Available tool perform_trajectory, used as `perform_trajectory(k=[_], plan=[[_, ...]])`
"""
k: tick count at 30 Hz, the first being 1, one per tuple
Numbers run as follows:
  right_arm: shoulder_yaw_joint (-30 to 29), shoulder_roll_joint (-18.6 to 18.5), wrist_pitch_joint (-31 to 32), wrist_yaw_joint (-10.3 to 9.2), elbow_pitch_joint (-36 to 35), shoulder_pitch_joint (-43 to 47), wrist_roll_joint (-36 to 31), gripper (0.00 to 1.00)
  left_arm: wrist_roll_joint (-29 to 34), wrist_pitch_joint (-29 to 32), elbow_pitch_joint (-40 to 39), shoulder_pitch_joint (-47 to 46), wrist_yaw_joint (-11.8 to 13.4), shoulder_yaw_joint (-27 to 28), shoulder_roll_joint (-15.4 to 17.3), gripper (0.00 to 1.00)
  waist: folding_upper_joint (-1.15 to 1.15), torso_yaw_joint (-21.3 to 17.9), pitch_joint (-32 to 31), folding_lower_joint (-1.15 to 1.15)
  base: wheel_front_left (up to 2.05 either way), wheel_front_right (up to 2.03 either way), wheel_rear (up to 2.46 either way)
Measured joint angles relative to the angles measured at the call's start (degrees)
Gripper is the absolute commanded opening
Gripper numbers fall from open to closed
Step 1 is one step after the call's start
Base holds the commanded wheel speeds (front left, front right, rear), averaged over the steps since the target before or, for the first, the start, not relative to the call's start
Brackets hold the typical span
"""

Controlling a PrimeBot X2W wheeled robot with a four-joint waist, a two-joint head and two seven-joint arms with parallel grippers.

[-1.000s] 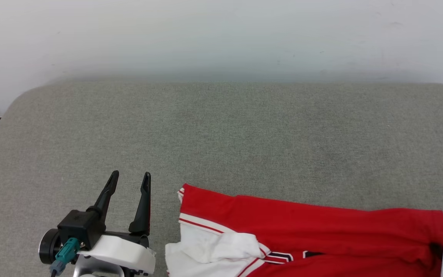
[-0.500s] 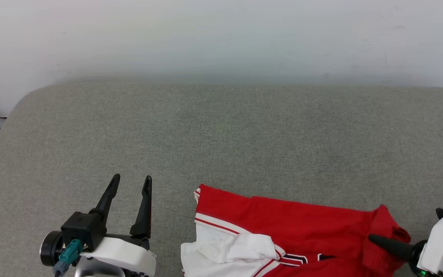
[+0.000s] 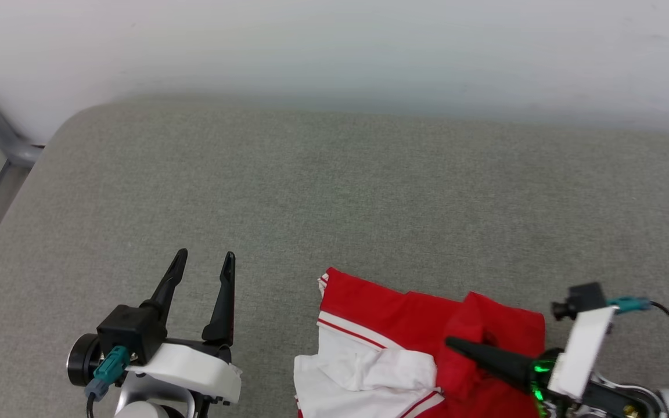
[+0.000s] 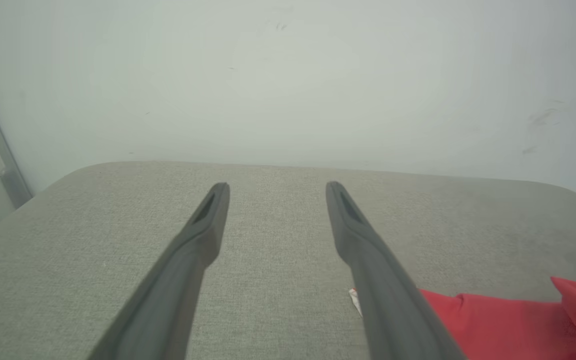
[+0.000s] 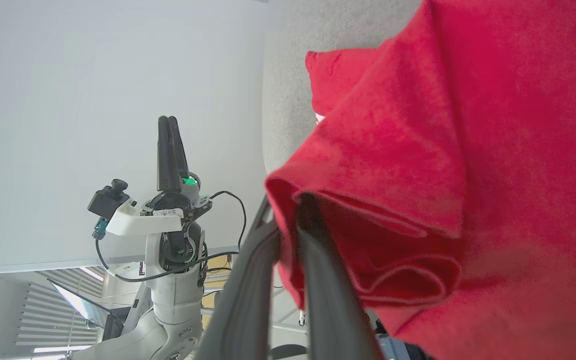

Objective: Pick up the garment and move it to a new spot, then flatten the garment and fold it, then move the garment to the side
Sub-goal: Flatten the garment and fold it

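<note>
Right fingers (image 3: 488, 361) farther left across garment (image 3: 381, 307).

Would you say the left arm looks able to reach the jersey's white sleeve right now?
Probably yes: the open left end effector stands beside the jersey's white sleeve, with bare grey cushion between them.

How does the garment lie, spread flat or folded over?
Partly folded over: the garment has its red edge doubled back, pinched by the right gripper.

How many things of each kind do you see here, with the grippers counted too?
garment: 1
grippers: 2 (left gripper, right gripper)
grey surface: 1
Total: 4
</note>
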Motion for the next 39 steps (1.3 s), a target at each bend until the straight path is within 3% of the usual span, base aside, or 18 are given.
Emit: perform_trajectory(k=[7,11,13,14,15,21,29,35,39], plan=[[13.1,0.0,-7.8,0.00,2.7,-3.6,4.7,0.00,0.0,-0.4,1.0,-1.5,-0.5,-0.3,-0.8,1.00,0.00,2.1,2.1,0.00,0.00,0.00,0.00],[17.5,0.1,-11.8,0.00,4.3,-5.1,4.1,0.00,0.0,-0.7,1.7,-2.3,-0.7,-0.3,-1.3,1.00,0.00,3.0,3.4,0.00,0.00,0.00,0.00],[18.7,0.1,-13.7,0.00,5.5,-5.7,2.7,0.45,0.0,-0.8,2.1,-2.7,-0.8,-0.3,-1.6,1.00,0.00,3.4,4.0,0.00,0.00,0.00,0.00],[19.3,0.1,-14.4,0.00,6.3,-5.9,2.0,0.77,0.0,-0.9,2.3,-2.9,-0.8,-0.2,-1.9,1.00,0.00,3.6,4.3,0.00,0.00,0.00,0.00],[19.9,0.1,-14.7,0.00,6.9,-6.0,1.9,1.00,0.0,-0.9,2.5,-3.0,-0.9,-0.2,-2.0,1.00,0.00,3.7,4.5,0.00,0.00,0.00,0.00],[22.7,0.1,-17.1,-0.01,6.9,-6.7,1.8,1.00,-0.1,-1.1,3.6,-3.1,-1.2,0.0,-2.5,1.00,0.00,3.5,4.9,0.00,0.00,0.00,0.00],[25.9,-3.0,-27.8,0.00,-1.6,-8.3,-11.5,1.00,0.4,-1.4,4.3,-3.1,-1.2,0.1,-2.5,1.00,0.00,1.9,3.1,0.00,0.00,0.00,0.00],[21.9,-6.2,-39.1,0.00,-3.3,-8.0,-26.0,1.00,0.7,-1.4,4.4,-2.7,-0.9,0.4,-2.1,1.00,0.00,0.5,1.6,-0.01,0.00,0.00,0.00],[15.0,-6.8,-43.2,0.00,-3.5,-5.9,-33.7,1.00,1.0,-1.4,4.5,-1.7,-0.3,0.9,-1.8,1.00,0.00,-0.8,0.5,0.00,0.00,0.00,0.00]])
